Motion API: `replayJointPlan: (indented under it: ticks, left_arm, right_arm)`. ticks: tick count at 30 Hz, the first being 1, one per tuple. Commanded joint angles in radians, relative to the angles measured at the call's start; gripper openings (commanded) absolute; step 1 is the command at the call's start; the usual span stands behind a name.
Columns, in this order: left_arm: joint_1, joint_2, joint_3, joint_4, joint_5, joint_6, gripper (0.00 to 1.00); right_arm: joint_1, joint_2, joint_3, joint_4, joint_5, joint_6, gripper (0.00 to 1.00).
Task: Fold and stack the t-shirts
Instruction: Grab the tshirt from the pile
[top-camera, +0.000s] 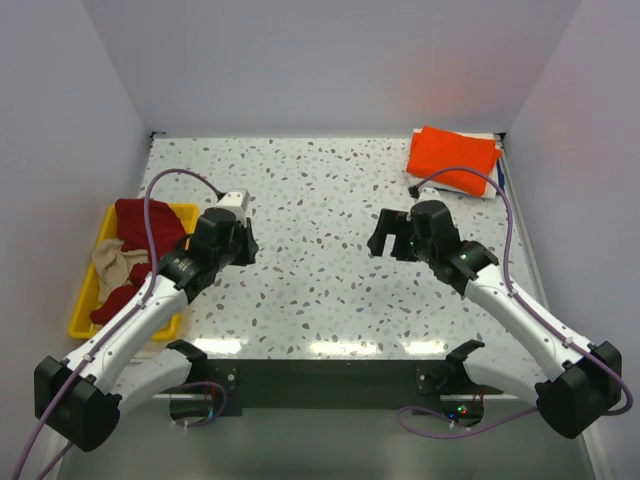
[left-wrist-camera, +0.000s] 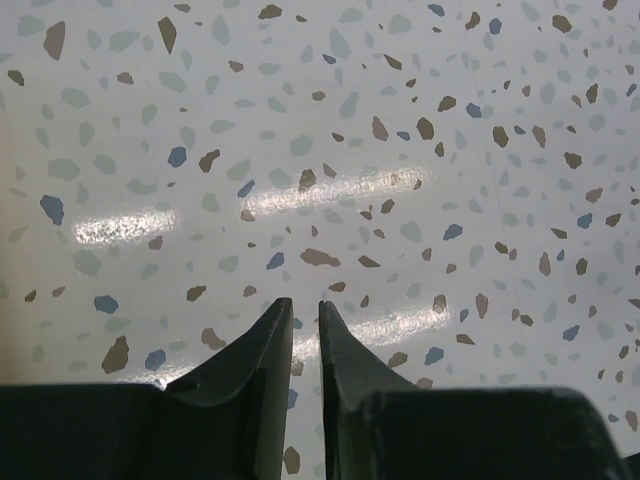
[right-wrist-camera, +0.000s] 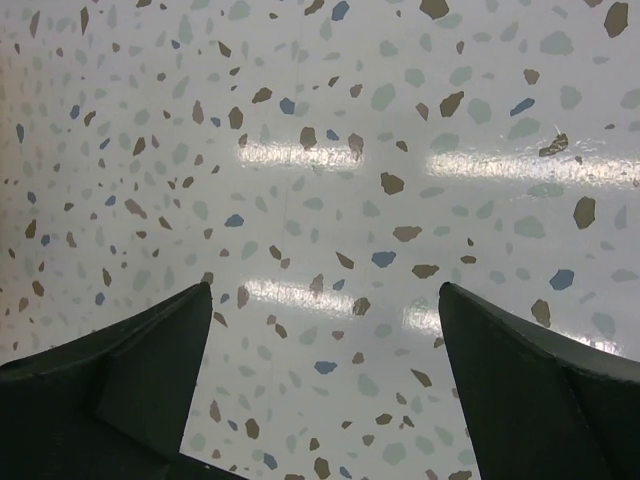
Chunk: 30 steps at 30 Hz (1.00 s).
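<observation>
As neither holds cloth, fetching the next garment appears to be the step in hand; left gripper (left-wrist-camera: 305, 305) narrowly parted, right gripper (right-wrist-camera: 325, 290) wide, both over mid-tabletop (top-camera: 320, 190); orange t-shirt (top-camera: 452, 157) folded at the far right corner; yellow tray (top-camera: 80, 315), left edge, holds the crumpled dark red t-shirt (top-camera: 140, 220) and beige t-shirt (top-camera: 115, 262); next, the left arm likely must reach into the tray.
</observation>
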Motion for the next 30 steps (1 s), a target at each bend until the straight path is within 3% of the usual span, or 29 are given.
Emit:
replayJointPlan:
  ticks: [1,4,8,11,15,20,25,30]
  left_arm:
    - [-0.004,-0.018,0.031,0.005,-0.024,0.010,0.22]
    - [-0.002,-0.011,0.033,0.004,-0.044,-0.006,0.25]
    - [0.005,0.031,0.079,-0.045,-0.128,-0.056,0.38]
    - [0.043,0.078,0.128,-0.104,-0.212,-0.099,0.55]
    - [0.227,0.123,0.184,-0.148,-0.183,-0.153,0.66]
    - [0.370,0.147,0.211,-0.213,-0.347,-0.243,0.81]
    - [0.534,0.222,0.232,-0.204,-0.352,-0.294,0.84]
    - [0.594,0.374,0.280,-0.217,-0.410,-0.352,0.84]
  right_arm:
    - [-0.002,-0.008,0.044,0.006,-0.022,-0.013,0.99]
    - [0.000,-0.005,0.054,-0.025,-0.030,-0.028,0.99]
    - [-0.002,-0.008,0.060,-0.059,-0.049,-0.039,0.99]
    - [-0.002,-0.017,0.052,-0.059,-0.086,-0.033,0.99]
    - [-0.002,-0.031,0.017,-0.030,-0.129,-0.018,0.99]
    - [-0.002,-0.017,0.009,-0.023,-0.171,-0.013,0.99]
    - [-0.002,-0.014,0.008,-0.023,-0.218,-0.011,0.99]
    - [0.000,-0.016,0.004,-0.020,-0.246,-0.008,0.99]
